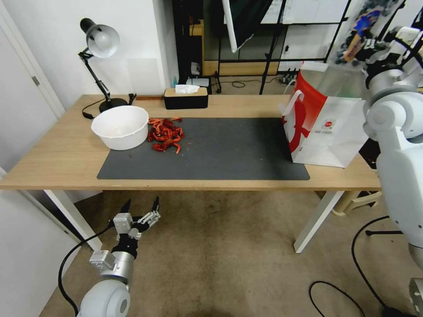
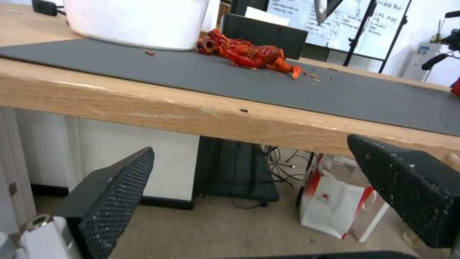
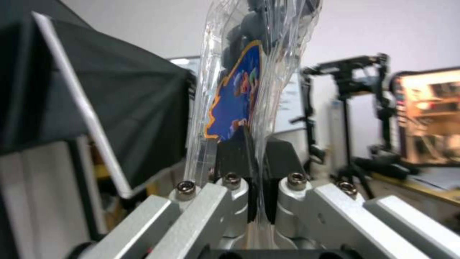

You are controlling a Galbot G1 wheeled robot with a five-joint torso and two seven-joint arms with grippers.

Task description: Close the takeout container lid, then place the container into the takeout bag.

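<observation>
Two arms are showing around a wooden desk (image 1: 53,163) that is carrying a dark grey mat (image 1: 229,149). The left gripper (image 1: 141,207) is hanging below the desk's front edge, toward its left corner, over the floor, with its black ribbed fingers (image 2: 115,194) spread wide and holding nothing. The right gripper (image 3: 256,201) is raised high beyond the desk's right edge, above the takeout bag (image 1: 328,136), and its dark pads are pressed together on the thin edge of the takeout container (image 3: 249,90); the clear clamshell is standing up out of the pincer with a blue and orange sticker and dark round berries showing through the plastic. In the head view the container (image 1: 359,33) is sitting up in the air, apart from the bag. The white paper bag with its red side, white handle and small round logo is standing upright and open at the right end of the desk, partly on the mat's right edge. A big white bowl (image 1: 120,127) is resting on the mat's back left corner, with a heap of red crayfish (image 1: 166,134) just beside it. A black desk lamp (image 1: 99,44) and a black tissue box (image 1: 185,97) are standing along the back edge
</observation>
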